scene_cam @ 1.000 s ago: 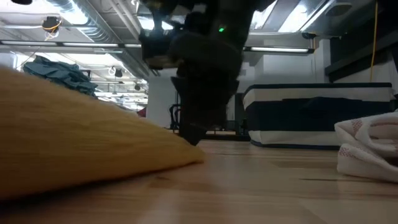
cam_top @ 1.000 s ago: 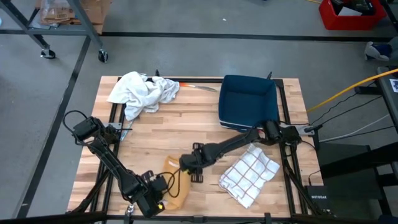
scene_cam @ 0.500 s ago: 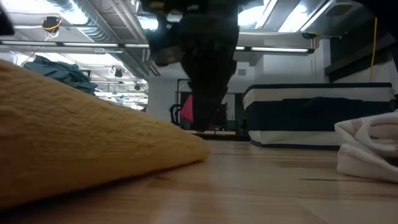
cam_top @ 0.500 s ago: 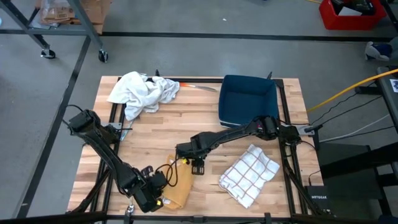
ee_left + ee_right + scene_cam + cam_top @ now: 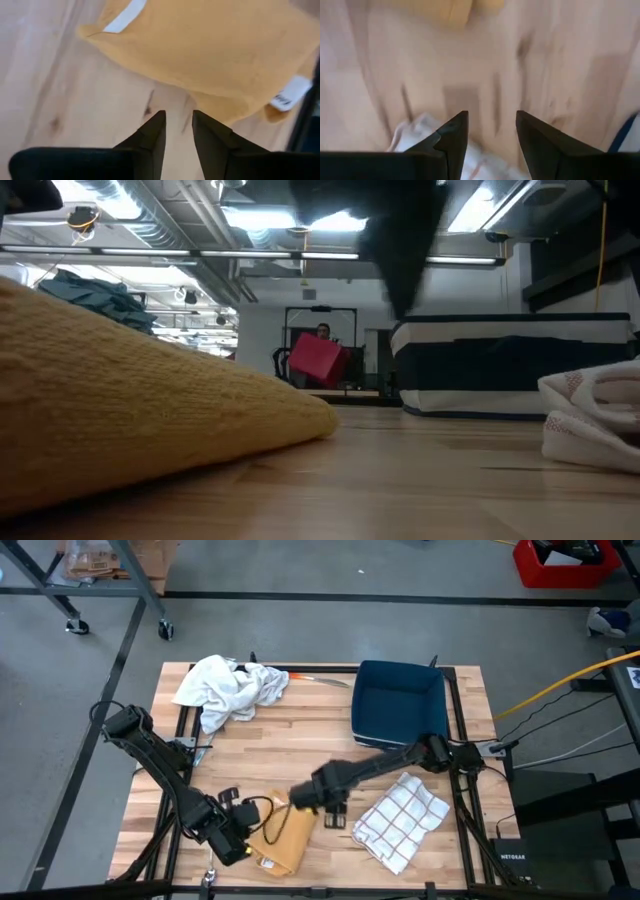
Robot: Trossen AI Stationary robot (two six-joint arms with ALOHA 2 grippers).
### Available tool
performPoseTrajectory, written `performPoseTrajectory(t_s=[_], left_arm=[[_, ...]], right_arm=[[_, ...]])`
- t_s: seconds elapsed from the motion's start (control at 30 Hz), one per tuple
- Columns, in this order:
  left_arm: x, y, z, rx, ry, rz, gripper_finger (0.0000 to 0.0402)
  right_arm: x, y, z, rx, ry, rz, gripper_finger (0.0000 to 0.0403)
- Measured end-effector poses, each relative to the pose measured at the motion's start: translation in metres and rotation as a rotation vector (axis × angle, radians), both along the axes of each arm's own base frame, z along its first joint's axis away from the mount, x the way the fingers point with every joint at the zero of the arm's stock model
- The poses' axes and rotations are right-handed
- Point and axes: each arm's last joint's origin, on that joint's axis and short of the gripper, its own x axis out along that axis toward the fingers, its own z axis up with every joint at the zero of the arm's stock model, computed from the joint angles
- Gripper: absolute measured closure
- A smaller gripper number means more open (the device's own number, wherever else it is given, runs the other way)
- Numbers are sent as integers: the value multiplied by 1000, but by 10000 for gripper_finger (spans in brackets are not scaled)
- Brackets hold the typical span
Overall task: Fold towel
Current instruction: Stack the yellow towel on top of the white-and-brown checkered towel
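Yellow towel [image 5: 283, 837] seen lying at worktop [image 5: 300, 740] front edge, left tool [image 5: 174, 131] parted and empty beside it, right tool [image 5: 490, 131] parted above checked cloth [image 5: 402, 820], white label [image 5: 125, 16] shown by high and left wrist views.

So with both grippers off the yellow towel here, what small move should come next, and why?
Probably bring the left gripper forward to pinch the near edge of the yellow towel: its fingers are open and empty above bare wood just short of that edge, while the right gripper hangs open beside the checked cloth.
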Motion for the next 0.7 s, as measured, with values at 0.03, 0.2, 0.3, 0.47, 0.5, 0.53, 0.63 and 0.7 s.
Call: performPoseTrajectory(t_s=[0.03, 0.2, 0.3, 0.47, 0.5, 0.53, 0.63, 0.7], left_arm=[[-1, 1, 0, 10, 7, -6, 314], [-1, 1, 0, 24, 17, -24, 314], [-1, 1, -1, 29, 20, -39, 314], [-1, 1, -1, 58, 27, -109, 314], [-1, 1, -1, 66, 29, -130, 314], [-1, 2, 0, 71, 29, -143, 314], [-2, 5, 6, 66, 20, -168, 314], [-4, 10, 12, 63, 7, -185, 314]], right_arm=[[-5, 8, 0, -7, 19, 6, 233], [-22, 40, -1, -21, 60, 61, 233], [-30, 54, 1, -19, 74, 78, 233], [-38, 63, 26, 20, 9, 75, 233], [-40, 61, 36, 30, -16, 63, 233], [-43, 60, 48, 45, -48, 50, 233], [-51, 52, 84, 53, -164, 14, 233], [-57, 45, 105, 32, -247, 5, 233]])
